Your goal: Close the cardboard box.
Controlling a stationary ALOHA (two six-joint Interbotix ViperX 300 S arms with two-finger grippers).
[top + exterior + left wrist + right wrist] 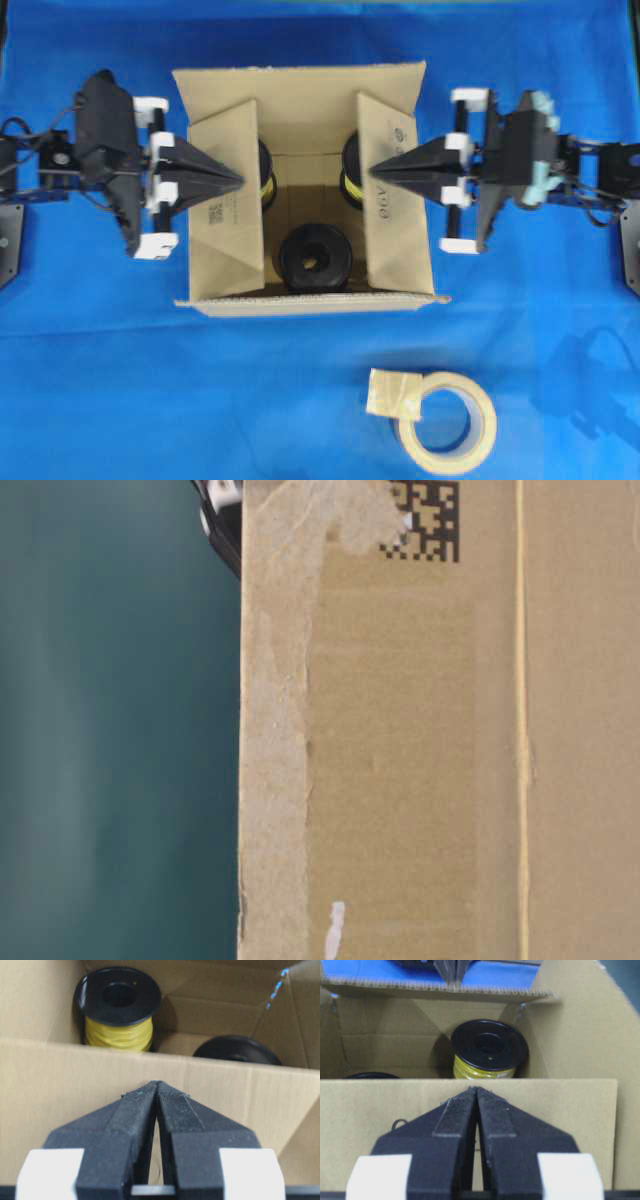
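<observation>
Blue cloth [100,380]; both fingers clenched on cardboard box [300,95] flaps, spools half-hidden.

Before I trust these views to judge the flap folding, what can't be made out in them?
- Table-level view: the cardboard box wall fills most of the frame; flaps and contents hidden, both grippers all but out of frame.
- Overhead: the two yellow spools are half covered by the side flaps.
- Left wrist view: the left gripper blocks the flap contact point.
- Right wrist view: the right gripper does the same.
- The black spool shows only as a sliver in wrist views.
</observation>
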